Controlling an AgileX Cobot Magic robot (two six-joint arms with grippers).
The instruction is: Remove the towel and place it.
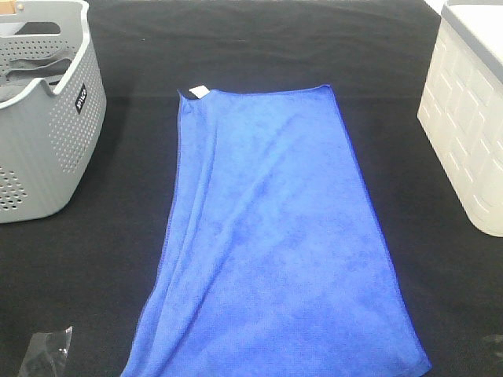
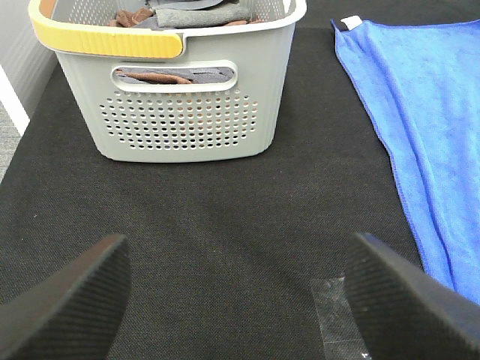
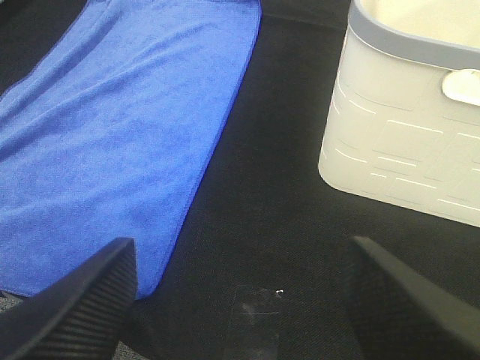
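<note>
Already the towel (image 1: 275, 236) lies spread flat down the middle of the frame, grey basket (image 1: 47, 110) upper left, white bin (image 1: 468, 118) upper right. Left gripper (image 2: 236, 296) and right gripper (image 3: 240, 300) released, holding nothing. Placement looks done; next, likely just staying clear.

Black mat (image 1: 259, 59) lies open around the towel (image 1: 275, 236); grey basket (image 1: 47, 118) and white bin (image 1: 468, 118) block the sides

A: What covers the work surface?
B: A black textured mat (image 1: 259, 63), evenly lit, with clear tape patches (image 2: 336, 304) stuck to it.
A: And at the edges?
B: A grey perforated basket (image 1: 67, 126) to the left and a cream bin (image 1: 464, 133) to the right.
</note>
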